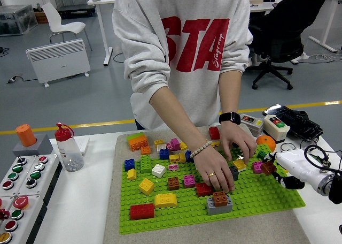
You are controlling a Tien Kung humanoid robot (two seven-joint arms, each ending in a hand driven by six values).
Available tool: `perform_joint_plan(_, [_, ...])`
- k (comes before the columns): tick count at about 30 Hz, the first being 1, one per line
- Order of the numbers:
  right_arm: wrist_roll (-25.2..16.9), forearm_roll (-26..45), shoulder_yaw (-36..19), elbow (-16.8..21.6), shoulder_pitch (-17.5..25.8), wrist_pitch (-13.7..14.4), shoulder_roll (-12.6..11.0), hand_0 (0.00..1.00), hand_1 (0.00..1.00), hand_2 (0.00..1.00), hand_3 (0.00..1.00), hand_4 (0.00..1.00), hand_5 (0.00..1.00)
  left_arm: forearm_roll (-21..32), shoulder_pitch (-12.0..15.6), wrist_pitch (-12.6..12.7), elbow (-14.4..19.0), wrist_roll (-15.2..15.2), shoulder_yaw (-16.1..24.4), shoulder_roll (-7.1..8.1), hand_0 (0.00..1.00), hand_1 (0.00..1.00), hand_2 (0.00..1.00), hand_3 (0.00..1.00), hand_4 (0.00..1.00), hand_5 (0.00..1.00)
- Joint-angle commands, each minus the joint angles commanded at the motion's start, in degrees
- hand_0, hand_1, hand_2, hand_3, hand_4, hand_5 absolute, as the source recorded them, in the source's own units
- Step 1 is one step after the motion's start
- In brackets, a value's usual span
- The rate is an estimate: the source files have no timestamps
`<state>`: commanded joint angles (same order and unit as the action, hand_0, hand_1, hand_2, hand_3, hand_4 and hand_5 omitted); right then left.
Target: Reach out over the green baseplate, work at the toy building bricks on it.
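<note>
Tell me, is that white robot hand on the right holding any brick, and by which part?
It seems so: the right robot hand pinches a small brown toy brick by its sides, at the green baseplate's right edge.

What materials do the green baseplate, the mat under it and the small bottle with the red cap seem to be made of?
Green baseplate: probably hard molded plastic, with even rows of studs and a slight sheen. Mat under it: looks like beige felt or woven fabric, matte and speckled; which one is unclear. Bottle: clear, glossy plastic body, apparently, with an opaque red plastic cap.
</note>
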<state>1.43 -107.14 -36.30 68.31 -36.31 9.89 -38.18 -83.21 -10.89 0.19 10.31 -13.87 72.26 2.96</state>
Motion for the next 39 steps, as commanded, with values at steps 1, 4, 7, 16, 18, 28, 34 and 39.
perform_joint_plan(1, [0.8, -0.07, -0.55, 1.35, 0.45, -0.28, -0.12, 0.549, 0.61, 0.631, 0.543, 0.464, 0.085, -0.06, 0.06, 0.0, 0.0, -0.01, 0.03, 0.0, 0.655, 0.694, 0.67, 0.566, 0.284, 0.998])
perform_joint_plan(4, [2.77, -0.43, -2.11, 5.19, 1.75, -1.12, -0.32, 0.549, 0.61, 0.631, 0.543, 0.464, 0.085, -0.22, 0.22, -0.02, 0.0, -0.04, 0.12, 0.0, 0.655, 0.694, 0.67, 0.566, 0.284, 0.998])
perform_joint_plan(7, [4.85, -0.93, -3.67, 9.34, 3.22, -2.26, -0.43, 0.536, 0.608, 0.647, 0.539, 0.455, 0.077, -0.35, 0.37, -0.03, 0.0, -0.05, 0.19, 0.01, 0.653, 0.694, 0.67, 0.566, 0.284, 0.998])
perform_joint_plan(16, [11.6, -2.18, -4.36, 20.64, 4.82, -6.62, -0.16, 0.523, 0.601, 0.656, 0.533, 0.445, 0.086, -0.61, 0.61, -0.08, 0.0, -0.06, 0.29, 0.07, 0.653, 0.693, 0.67, 0.565, 0.284, 0.998])
perform_joint_plan(18, [13.53, -2.06, -4.17, 22.71, 4.79, -8.1, 0.09, 0.507, 0.588, 0.648, 0.527, 0.442, 0.104, -0.61, 0.6, -0.08, 0.0, -0.05, 0.33, 0.1, 0.653, 0.691, 0.67, 0.564, 0.284, 0.998])
perform_joint_plan(28, [25.84, -1.01, -3.58, 30.4, 3.75, -14.99, 1.9, 0.5, 0.588, 0.651, 0.526, 0.436, 0.147, -0.28, 0.28, -0.1, 0.0, 0.04, 0.34, 0.31, 0.653, 0.691, 0.669, 0.564, 0.284, 0.998])
perform_joint_plan(34, [31.95, -1.99, -2.68, 30.92, 2.67, -17.14, 3.32, 0.501, 0.589, 0.658, 0.526, 0.431, 0.154, -0.33, 0.0, -0.14, 0.0, 0.05, 0.36, 0.39, 0.652, 0.691, 0.668, 0.563, 0.284, 0.998])
perform_joint_plan(39, [35.55, -3.09, -1.94, 30.63, 2.31, -18.83, 4.32, 0.497, 0.588, 0.668, 0.526, 0.428, 0.18, -0.3, -0.11, -0.12, 0.0, 0.09, 0.41, 0.45, 0.652, 0.688, 0.668, 0.563, 0.283, 0.998])
